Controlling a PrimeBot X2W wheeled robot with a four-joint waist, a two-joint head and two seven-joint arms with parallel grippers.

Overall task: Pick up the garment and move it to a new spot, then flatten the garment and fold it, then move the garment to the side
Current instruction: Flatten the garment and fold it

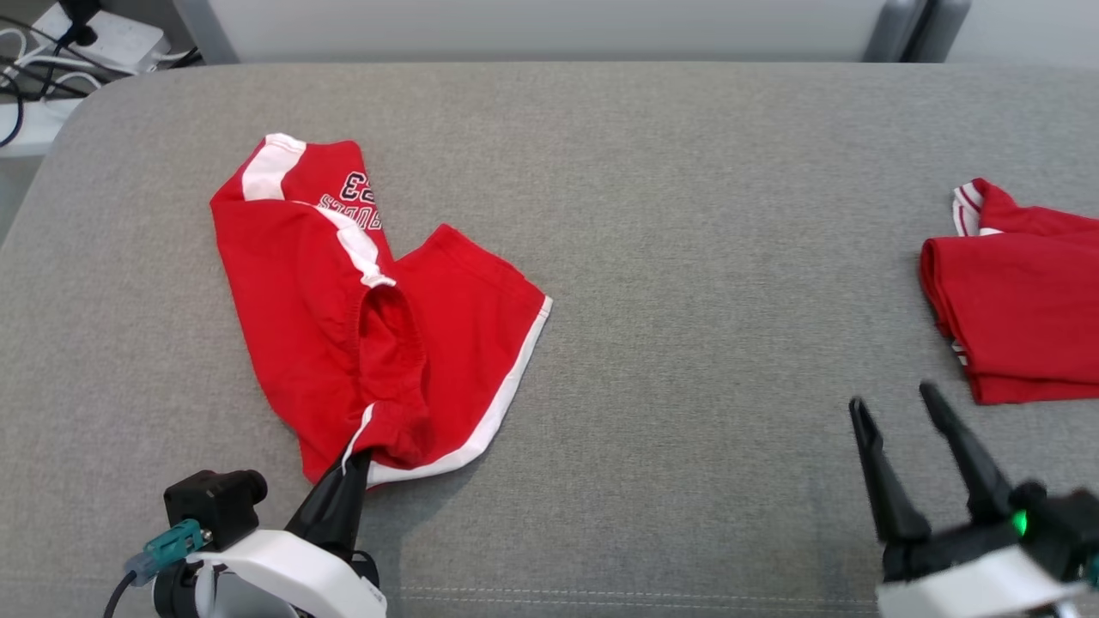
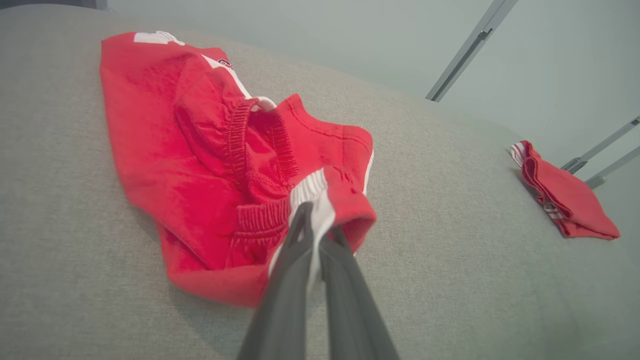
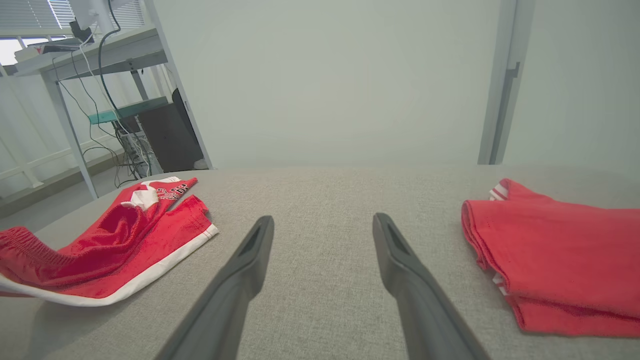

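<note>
We hold our left hand (image 1: 359, 455) low at the near left of the worktop (image 1: 687, 215), its white forearm slanting up and to the right, its two dark fingers pressed together on the near corner of the red shorts (image 1: 343, 300). The pinch sits where the elastic waistband meets a white side stripe, and the cloth curls over the fingertips. From there the shorts stretch away from us, rumpled, with a white-trimmed leg spreading to the right and printed lettering at the far end

Our right hand (image 1: 893, 396) moves at the near right, fingers spread wide with nothing between them, pointing away over bare grey fabric. Beyond it and further right lies a folded red garment (image 1: 1022, 309), apart from the fingers and well apart from the shorts

The worktop is covered in grey woven cloth with a rounded far-left corner. Behind it stands a pale wall (image 3: 340, 75); to the left we see a desk (image 3: 90, 55) with hanging cables (image 3: 107, 85)
</note>
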